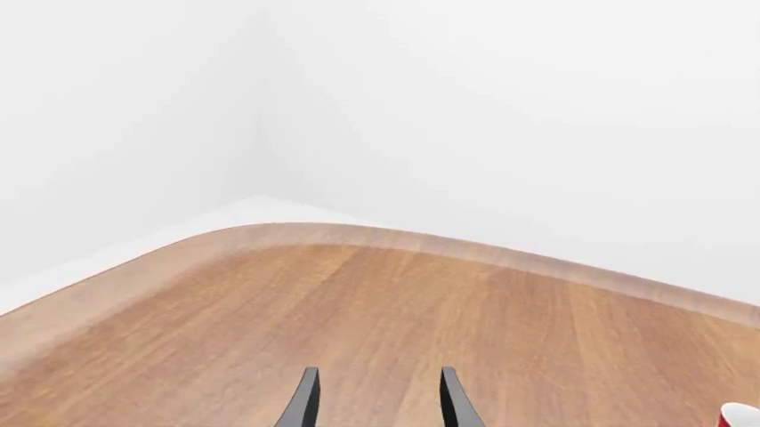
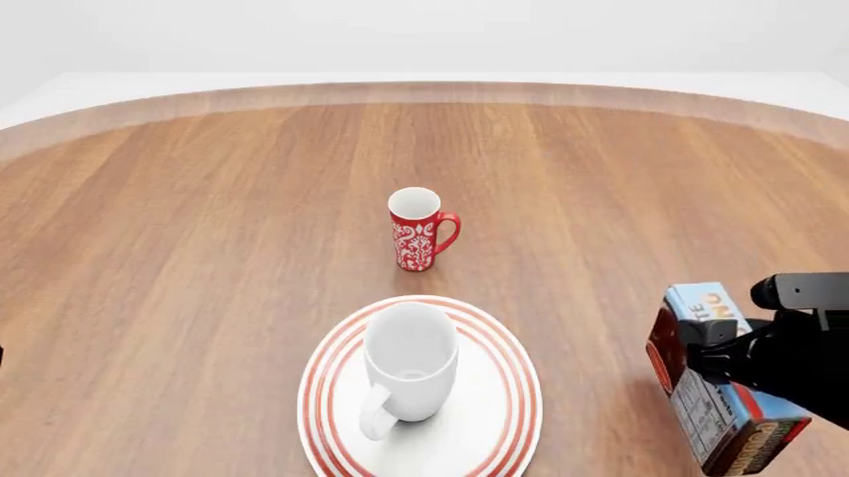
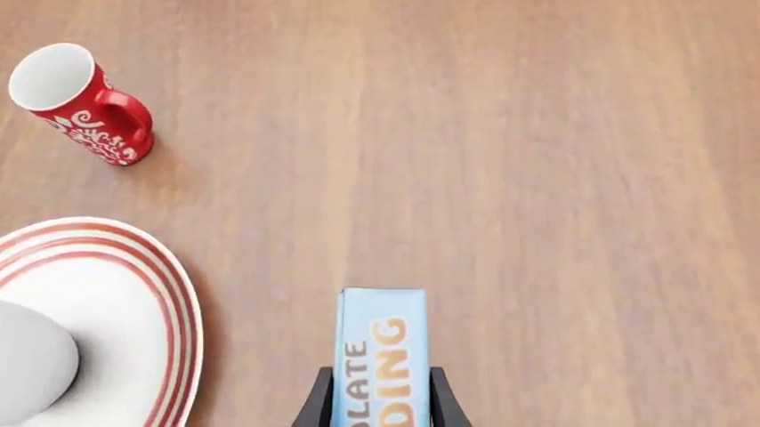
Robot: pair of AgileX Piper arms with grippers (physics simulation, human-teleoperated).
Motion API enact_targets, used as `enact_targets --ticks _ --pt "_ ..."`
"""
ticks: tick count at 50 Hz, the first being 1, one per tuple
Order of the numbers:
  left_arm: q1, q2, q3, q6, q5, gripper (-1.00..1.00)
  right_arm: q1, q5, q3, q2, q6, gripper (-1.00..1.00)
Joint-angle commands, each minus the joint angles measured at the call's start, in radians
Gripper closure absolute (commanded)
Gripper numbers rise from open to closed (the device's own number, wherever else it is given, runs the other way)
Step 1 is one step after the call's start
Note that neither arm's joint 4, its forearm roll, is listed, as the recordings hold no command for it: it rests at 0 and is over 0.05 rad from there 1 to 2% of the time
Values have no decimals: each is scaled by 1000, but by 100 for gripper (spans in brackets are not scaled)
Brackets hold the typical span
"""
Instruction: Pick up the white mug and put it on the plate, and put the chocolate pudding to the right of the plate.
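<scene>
Standing beyond plate point(image 2: 511, 417), red mug point(image 2: 420, 230)

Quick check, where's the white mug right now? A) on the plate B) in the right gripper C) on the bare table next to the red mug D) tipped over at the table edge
A: the white mug stands upright on the plate, while the right gripper is shut on the chocolate pudding to the plate's right, and the red mug stands apart on the table beyond the plate.
</scene>
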Motion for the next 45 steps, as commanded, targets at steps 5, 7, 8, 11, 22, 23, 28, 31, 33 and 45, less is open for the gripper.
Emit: enact_targets --ticks 5,7,8,11,22,23,28,31,33,45 --pt "0 0 0 0 0 -100 -10 -45 30 34 11 100" --pt "0 0 0 0 0 -100 -11 -46 31 34 10 100" --pt "0 1 0 0 0 -100 -11 -45 31 34 11 100" --pt "0 0 0 0 0 -100 -12 -45 34 32 10 100" --pt "0 0 0 0 0 -100 -15 -46 40 32 7 100" --pt "0 0 0 0 0 -100 -15 -46 40 32 7 100" --pt "0 1 0 0 0 -100 -16 -51 45 35 6 100" --pt "0 0 0 0 0 -100 -16 -49 44 35 6 100" --pt "0 0 0 0 0 -100 -17 -52 46 37 5 -100" --pt "0 0 0 0 0 -100 -13 -60 52 43 9 -100"
